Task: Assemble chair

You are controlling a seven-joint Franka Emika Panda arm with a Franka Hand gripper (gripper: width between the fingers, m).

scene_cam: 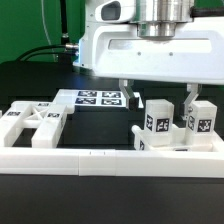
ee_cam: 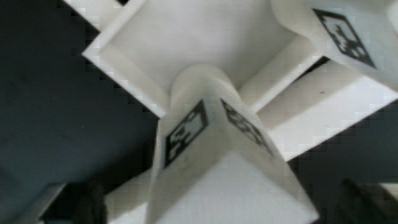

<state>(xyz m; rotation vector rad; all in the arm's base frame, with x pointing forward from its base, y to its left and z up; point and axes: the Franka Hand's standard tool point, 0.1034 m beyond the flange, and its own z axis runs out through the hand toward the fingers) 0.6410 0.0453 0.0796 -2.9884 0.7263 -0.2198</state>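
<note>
I find the gripper (scene_cam: 158, 92) spread wide, its fingers (scene_cam: 125, 88) hanging just above the chair assembly (scene_cam: 172, 140) on the exterior view's right and pinching nothing. Two tagged posts (scene_cam: 155, 123) stand upright on that piece. A loose framed panel (scene_cam: 35, 122) lies well apart on the exterior view's left, just beside the border rail (scene_cam: 100, 160). The marker board (scene_cam: 100, 98) lies flat farther back. In the wrist view, tagged white parts sit close beneath the pincer.

Framed panel (scene_cam: 35, 122) on the exterior view's left, posts (scene_cam: 157, 124) on its rt; marker board (scene_cam: 100, 98) behind both.
</note>
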